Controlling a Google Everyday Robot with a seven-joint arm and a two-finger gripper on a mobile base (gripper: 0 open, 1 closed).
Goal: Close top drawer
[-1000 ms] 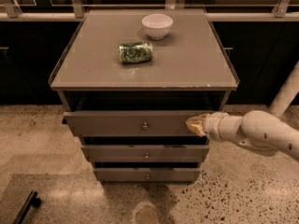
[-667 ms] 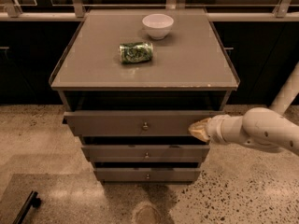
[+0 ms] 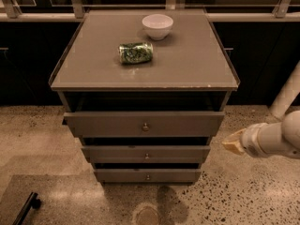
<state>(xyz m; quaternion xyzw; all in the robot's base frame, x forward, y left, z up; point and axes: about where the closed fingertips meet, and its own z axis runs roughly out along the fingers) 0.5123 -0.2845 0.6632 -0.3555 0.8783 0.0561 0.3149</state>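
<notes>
The top drawer [image 3: 112, 123] is the widest grey-brown front of three, with a small round metal knob [image 3: 146, 126] at its centre. It stands pulled out a little from the cabinet, with a dark gap above it. My gripper [image 3: 231, 143] is at the right, on a white arm, with its tan tip just off the drawer's right end and slightly below it, not touching. It holds nothing that I can see.
On the cabinet top [image 3: 93, 64] lie a green can [image 3: 136, 52] on its side and a white bowl [image 3: 157, 26]. Two narrower drawers [image 3: 117, 153] sit below, also slightly out. A white post [image 3: 286, 97] stands at right. A dark object [image 3: 26, 209] lies on the floor.
My gripper has drawn back to the right and slightly down, away from the top drawer's right end. The drawer front looks unchanged.
</notes>
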